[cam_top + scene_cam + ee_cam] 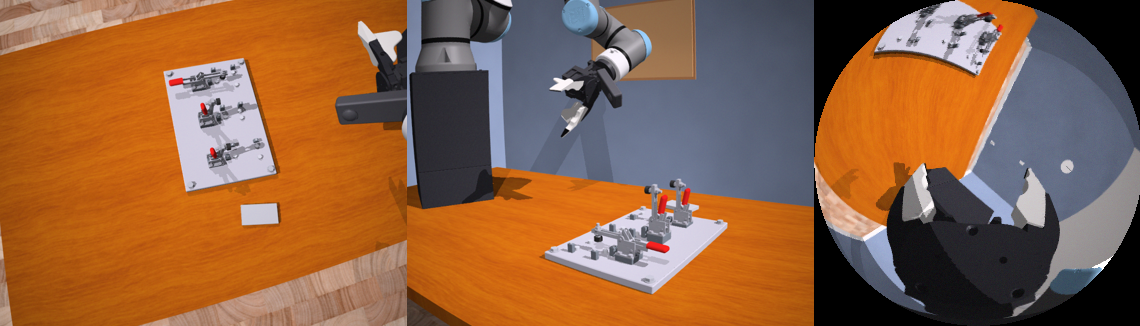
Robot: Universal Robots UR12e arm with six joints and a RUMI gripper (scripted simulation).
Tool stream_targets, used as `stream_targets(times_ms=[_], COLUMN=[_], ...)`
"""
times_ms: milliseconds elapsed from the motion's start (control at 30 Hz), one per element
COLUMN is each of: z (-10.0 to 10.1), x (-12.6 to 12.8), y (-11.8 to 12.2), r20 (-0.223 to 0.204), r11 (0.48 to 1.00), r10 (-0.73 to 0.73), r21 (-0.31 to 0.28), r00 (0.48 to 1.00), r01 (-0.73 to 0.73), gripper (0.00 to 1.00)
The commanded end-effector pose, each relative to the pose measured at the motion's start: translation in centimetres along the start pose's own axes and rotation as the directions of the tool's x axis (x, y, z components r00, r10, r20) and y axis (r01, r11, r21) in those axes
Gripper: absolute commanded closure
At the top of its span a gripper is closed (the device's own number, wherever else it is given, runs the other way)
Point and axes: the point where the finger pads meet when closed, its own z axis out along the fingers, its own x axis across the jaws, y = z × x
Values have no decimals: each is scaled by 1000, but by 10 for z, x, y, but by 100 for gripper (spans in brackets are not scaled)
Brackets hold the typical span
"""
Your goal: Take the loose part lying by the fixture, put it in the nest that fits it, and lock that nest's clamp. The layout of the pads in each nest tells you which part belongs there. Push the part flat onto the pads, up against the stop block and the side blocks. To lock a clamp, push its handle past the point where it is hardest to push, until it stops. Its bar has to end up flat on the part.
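The gripper hangs high above the table, its fingers spread wide with nothing between them, presumably so they can later straddle the part. The loose part lies flat on the wood just off the end of the fixture plate. Two clamps, the middle one and the one nearest the part, stand with bars raised, which leaves their nests open for loading.

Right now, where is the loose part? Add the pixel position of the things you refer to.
The loose part (260, 214) (683, 205) lies flat on the table, just below the fixture plate (190, 149) (695, 251) in the top view; the exterior view shows it behind the farthest clamp.
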Motion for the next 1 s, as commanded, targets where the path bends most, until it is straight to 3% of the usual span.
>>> stream_targets(times_ms=[0,100,167,333,367,400,433,533,633,700,800,967], z=[3,3,0,-7,-8,-11,-12,-20,-22,-33,-39,-59], x=[-18,-19,-28,-37,-37,-40,-40,-42,-42,-41,-39,-26], y=[-18,-19,-36,-60,-61,-71,-73,-94,-98,-123,-135,-174], r20=[169,176,275,389,393,436,443,520,534,611,644,738], r11=[999,999,998,996,996,994,994,991,990,984,980,961], r10=[37,38,62,85,86,93,94,102,103,104,102,82], r21=[-12,-12,-12,-2,-2,5,6,24,28,54,68,120], r00=[985,984,959,917,915,895,892,848,839,785,758,670], r01=[-35,-37,-61,-91,-93,-105,-107,-134,-139,-172,-189,-250], gripper=[0,0,0,0,0,0,0,0,0,0,0,0])
